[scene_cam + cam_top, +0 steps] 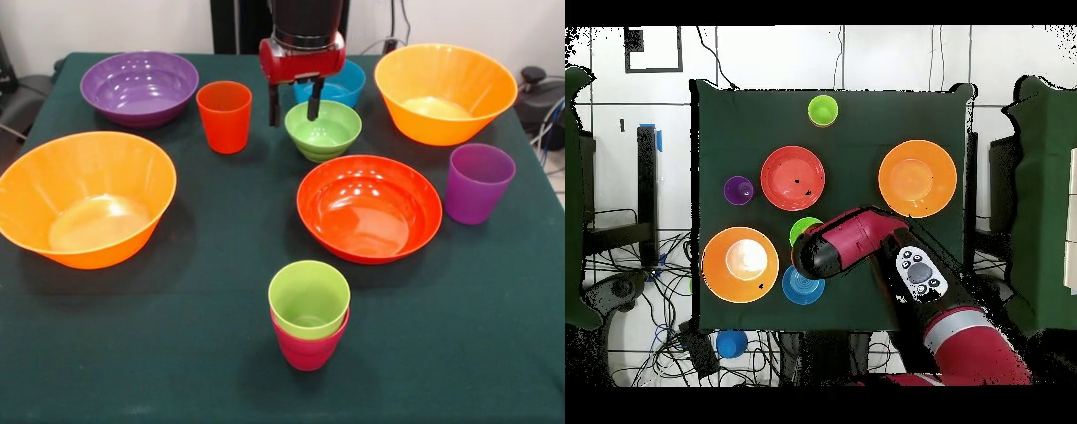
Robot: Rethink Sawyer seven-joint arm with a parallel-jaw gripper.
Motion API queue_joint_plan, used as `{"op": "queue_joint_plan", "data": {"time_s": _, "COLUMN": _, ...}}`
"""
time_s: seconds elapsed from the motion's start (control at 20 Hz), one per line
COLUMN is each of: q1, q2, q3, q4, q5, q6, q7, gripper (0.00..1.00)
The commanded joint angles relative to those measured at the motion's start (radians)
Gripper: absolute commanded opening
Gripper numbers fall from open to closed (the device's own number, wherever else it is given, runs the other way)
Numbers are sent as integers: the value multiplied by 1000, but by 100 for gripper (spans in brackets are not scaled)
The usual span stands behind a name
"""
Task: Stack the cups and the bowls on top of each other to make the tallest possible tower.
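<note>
My gripper (294,111) hangs open and empty at the table's far side. It is between the orange-red cup (224,115) and the small lime green bowl (323,130), with one finger over that bowl's rim. The lime green cup (309,299) sits nested in the crimson cup (306,352) at the near middle, a two-piece tower. The purple cup (478,183) stands alone at the right. The small blue bowl (342,87) is partly hidden behind the gripper. In the overhead view the arm (855,240) covers the orange-red cup and part of the green bowl (802,229).
The red-orange bowl (369,208) lies in the middle. Large orange bowls stand at the left (86,199) and far right (445,93). The purple bowl (139,87) is at the far left. The table (177,353) has a dark green cloth.
</note>
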State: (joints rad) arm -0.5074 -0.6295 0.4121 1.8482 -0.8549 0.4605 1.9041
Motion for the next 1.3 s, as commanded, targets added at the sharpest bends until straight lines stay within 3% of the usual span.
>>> {"op": "queue_joint_plan", "data": {"time_s": 0.05, "q1": 50, "q2": 87, "q3": -72, "q4": -24, "q5": -88, "q6": -85, "q7": 72, "gripper": 100}}
{"op": "queue_joint_plan", "data": {"time_s": 0.55, "q1": 87, "q2": 139, "q3": -138, "q4": -62, "q5": -85, "q6": -150, "q7": 71, "gripper": 100}}
{"op": "queue_joint_plan", "data": {"time_s": 1.05, "q1": 79, "q2": 171, "q3": -137, "q4": -78, "q5": -56, "q6": -179, "q7": 17, "gripper": 100}}
{"op": "queue_joint_plan", "data": {"time_s": 1.1, "q1": 74, "q2": 171, "q3": -132, "q4": -76, "q5": -50, "q6": -175, "q7": 6, "gripper": 0}}
{"op": "queue_joint_plan", "data": {"time_s": 1.3, "q1": 79, "q2": 167, "q3": -133, "q4": -78, "q5": -38, "q6": -171, "q7": 12, "gripper": 0}}
